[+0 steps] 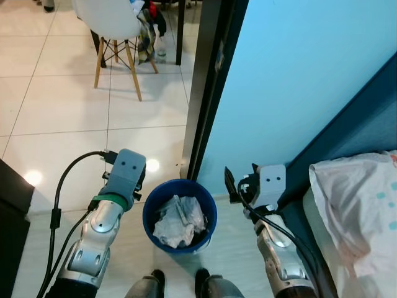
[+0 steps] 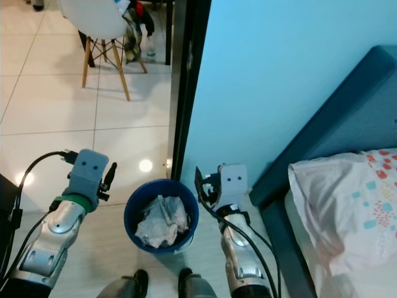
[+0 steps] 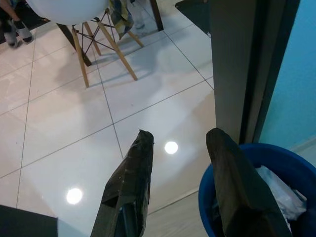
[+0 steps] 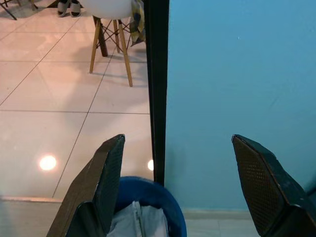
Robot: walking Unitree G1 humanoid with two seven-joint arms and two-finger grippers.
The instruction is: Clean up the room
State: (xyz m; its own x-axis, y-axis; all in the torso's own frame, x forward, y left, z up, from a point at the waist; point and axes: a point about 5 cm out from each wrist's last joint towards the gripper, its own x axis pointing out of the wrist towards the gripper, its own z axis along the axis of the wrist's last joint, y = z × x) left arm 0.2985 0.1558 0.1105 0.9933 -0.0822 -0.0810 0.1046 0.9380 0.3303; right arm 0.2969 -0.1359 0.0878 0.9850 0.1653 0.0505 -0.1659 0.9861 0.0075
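A round blue bin (image 1: 209,205) stands on the floor right in front of my feet, holding crumpled white paper and plastic (image 1: 178,220). My left gripper (image 3: 178,139) hovers just left of the bin's rim, open, with nothing between its fingers. My right gripper (image 4: 178,139) is held just right of the bin near the teal wall, its jaws spread wide and empty. The bin's rim (image 3: 269,149) shows beside the left gripper's finger, and its far edge (image 4: 148,183) lies below the right gripper.
A dark door frame (image 1: 205,81) rises just behind the bin, with a teal wall (image 1: 291,74) to its right. A bed with a patterned pillow (image 1: 360,205) is at the right. A white chair (image 1: 115,25) draped with clothes stands farther off on the tiles; dark furniture (image 1: 9,205) is at the left.
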